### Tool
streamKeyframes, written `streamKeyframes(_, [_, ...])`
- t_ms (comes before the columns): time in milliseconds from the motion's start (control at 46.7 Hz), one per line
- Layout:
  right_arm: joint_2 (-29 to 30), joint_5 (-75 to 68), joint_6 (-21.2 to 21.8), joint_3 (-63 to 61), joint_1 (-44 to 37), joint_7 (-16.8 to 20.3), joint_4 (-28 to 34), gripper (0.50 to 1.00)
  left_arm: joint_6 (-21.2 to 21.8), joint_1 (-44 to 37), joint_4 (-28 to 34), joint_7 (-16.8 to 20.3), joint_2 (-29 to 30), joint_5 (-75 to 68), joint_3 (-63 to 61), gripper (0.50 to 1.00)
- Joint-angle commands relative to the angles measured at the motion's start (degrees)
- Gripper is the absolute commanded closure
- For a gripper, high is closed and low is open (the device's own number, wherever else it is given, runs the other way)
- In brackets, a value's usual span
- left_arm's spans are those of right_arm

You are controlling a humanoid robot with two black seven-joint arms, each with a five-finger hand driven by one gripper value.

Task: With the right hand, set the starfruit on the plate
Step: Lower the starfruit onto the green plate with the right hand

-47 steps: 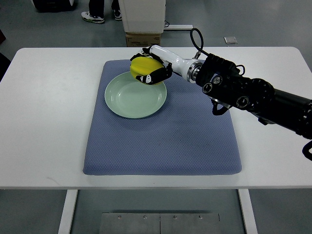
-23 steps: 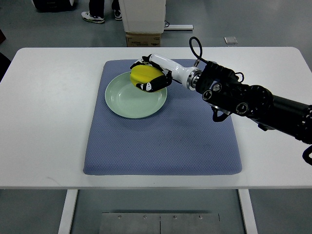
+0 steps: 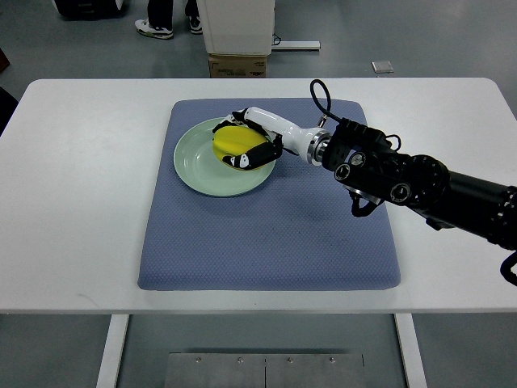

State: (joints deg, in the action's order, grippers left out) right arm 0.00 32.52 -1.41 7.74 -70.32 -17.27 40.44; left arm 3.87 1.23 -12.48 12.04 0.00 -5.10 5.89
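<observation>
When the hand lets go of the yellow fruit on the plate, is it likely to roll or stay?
The starfruit looks rounded, so it may rock slightly. The plate has a raised rim, which should probably stop any rolling. The right robot hand wraps it without visible denting, so it seems fairly firm.

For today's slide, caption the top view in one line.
Right hand holds the yellow starfruit over the pale green plate on a blue mat.

White right hand (image 3: 246, 144) with black fingertips, bulky black forearm, looping black cable.
</observation>
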Motion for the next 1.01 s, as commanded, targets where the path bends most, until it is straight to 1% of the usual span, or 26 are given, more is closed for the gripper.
streamKeyframes(0, [0.0,0.0,0.0,-0.01,0.45,0.48,-0.1,1.0,0.0,0.0,0.0,0.0,0.0,0.0,0.0,0.5])
streamKeyframes(407, [0.0,-0.44,-0.44,-0.36,0.54,6.72,-0.19,1.0,0.0,0.0,0.0,0.0,0.0,-0.09,0.0,0.5])
streamKeyframes(557, [0.0,-2.02,-0.53,-0.53,0.36,9.62,-0.19,0.881,0.0,0.0,0.0,0.0,0.0,0.0,0.0,0.5])
streamKeyframes(621, [0.0,-2.02,-0.53,-0.62,0.28,10.23,-0.19,0.829,0.0,0.0,0.0,0.0,0.0,0.0,0.0,0.5])
streamKeyframes(664, [0.0,-2.11,-0.53,-0.62,0.28,10.5,-0.19,0.81,0.0,0.0,0.0,0.0,0.0,0.0,0.0,0.5])
streamKeyframes(707, [0.0,-2.11,-0.53,-0.71,0.19,10.76,-0.19,0.768,0.0,0.0,0.0,0.0,0.0,0.0,0.0,0.5])
streamKeyframes(750, [0.0,-2.11,-0.53,-0.88,0.19,11.02,-0.19,0.741,0.0,0.0,0.0,0.0,0.0,0.0,0.0,0.5])
streamKeyframes(835, [0.0,-2.11,-0.53,-1.41,0.19,11.38,-0.19,0.664,0.0,0.0,0.0,0.0,0.0,-0.09,0.0,0.5])
streamKeyframes(878, [0.0,-2.11,-0.53,-1.59,0.01,11.38,-0.19,0.609,0.0,0.0,0.0,0.0,0.0,0.0,0.0,0.5])
streamKeyframes(964, [0.0,-2.02,-0.53,-1.94,-0.25,11.38,-0.28,0.532,0.0,0.0,0.0,0.0,0.0,0.0,0.0,0.5])
streamKeyframes(985, [0.0,-2.11,-0.53,-1.94,-0.34,11.38,-0.19,0.521,0.0,0.0,0.0,0.0,0.0,-0.09,0.0,0.5])
